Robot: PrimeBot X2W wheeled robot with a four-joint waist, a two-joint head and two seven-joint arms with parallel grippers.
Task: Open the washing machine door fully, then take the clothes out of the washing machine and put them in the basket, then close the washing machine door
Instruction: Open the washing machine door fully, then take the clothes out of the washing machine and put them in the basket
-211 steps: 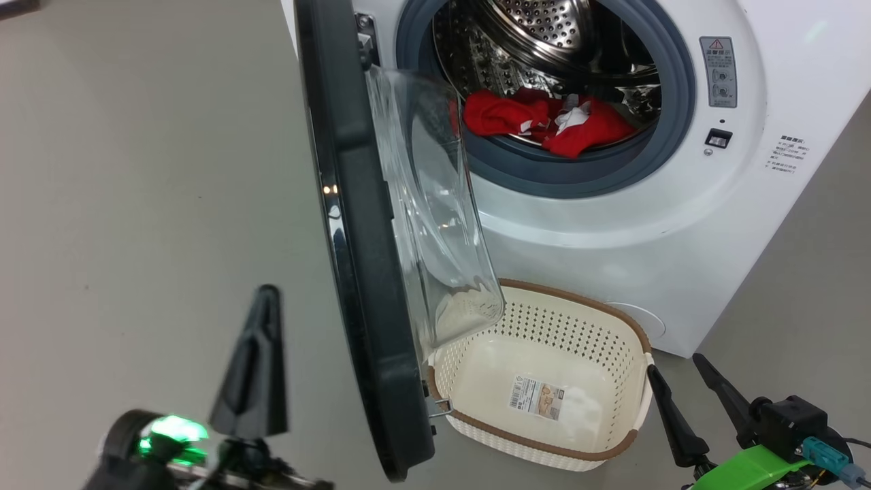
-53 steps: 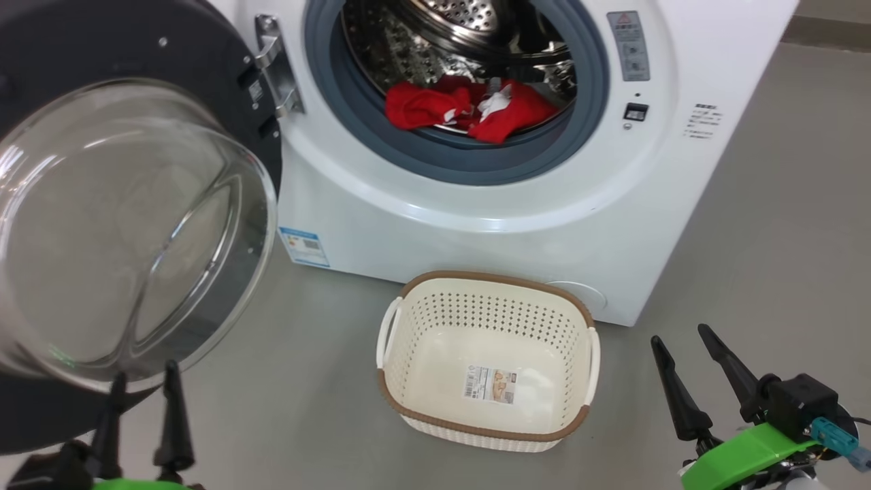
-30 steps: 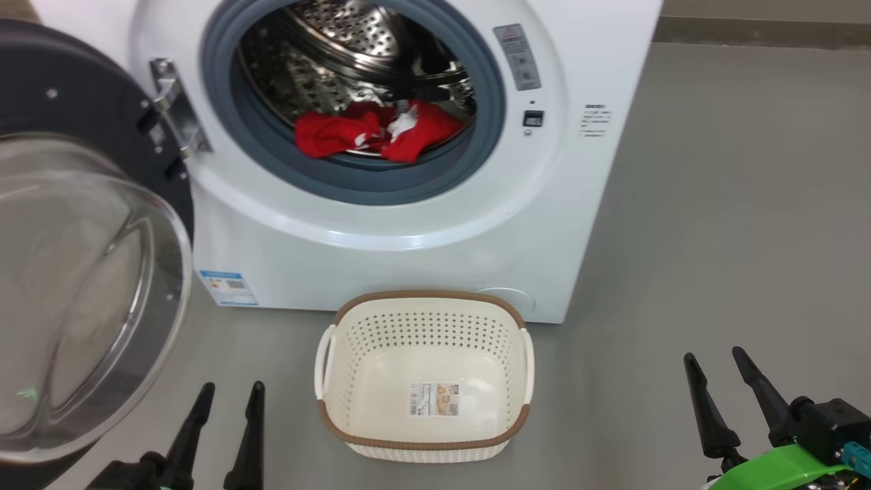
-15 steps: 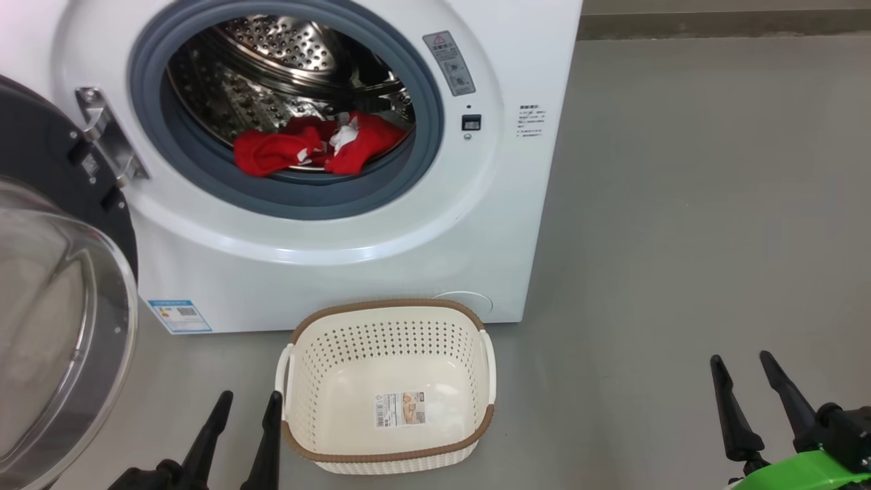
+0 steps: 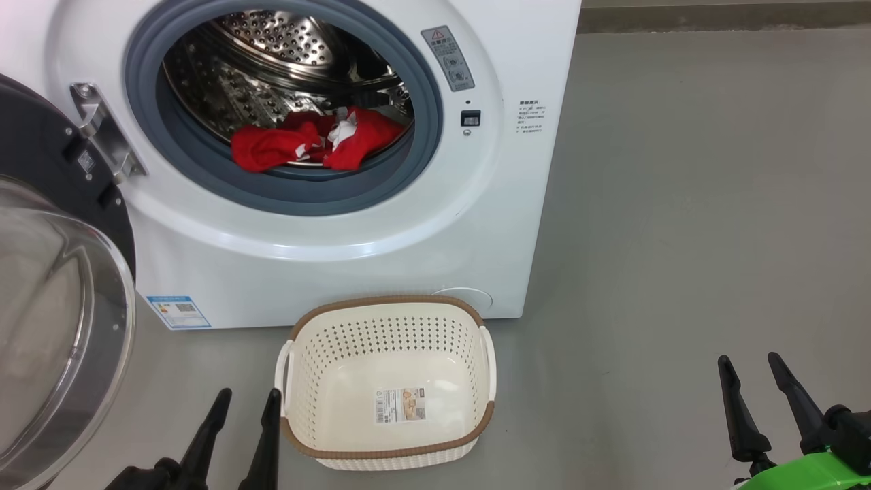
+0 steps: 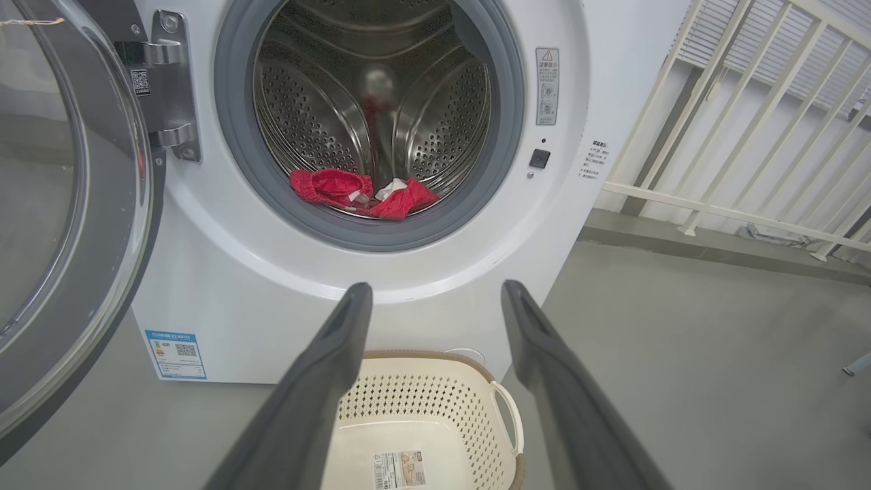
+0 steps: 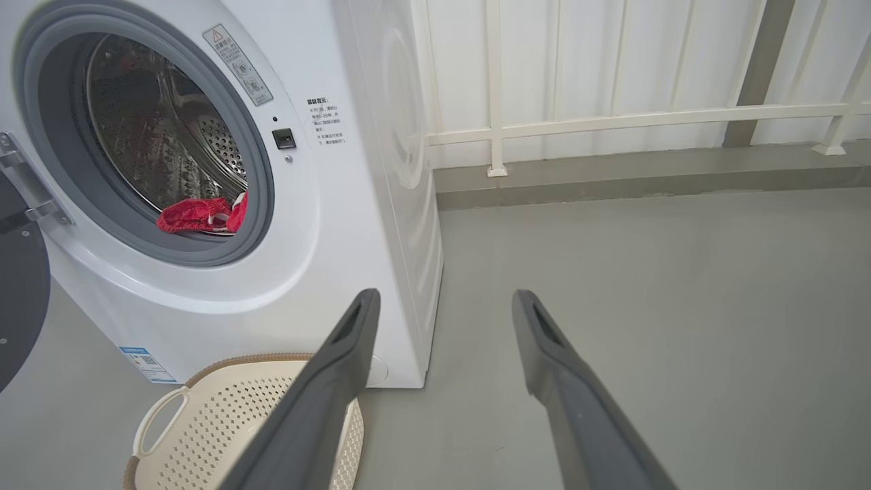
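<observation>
Shows the washing machine door (image 5: 61, 306) swung wide at the left edge, likely to free the drum mouth; red clothes (image 5: 313, 143) upper centre inside the washing machine (image 5: 340, 252), the basket (image 5: 388, 301) right below to catch them. Has left gripper (image 5: 249, 395) bottom left, right gripper (image 5: 748, 358) bottom right, pointing up-frame, both spread, empty.

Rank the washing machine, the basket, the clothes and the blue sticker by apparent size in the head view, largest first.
1. washing machine, even cropped by the frame
2. basket, nearer the camera
3. clothes
4. blue sticker
</observation>
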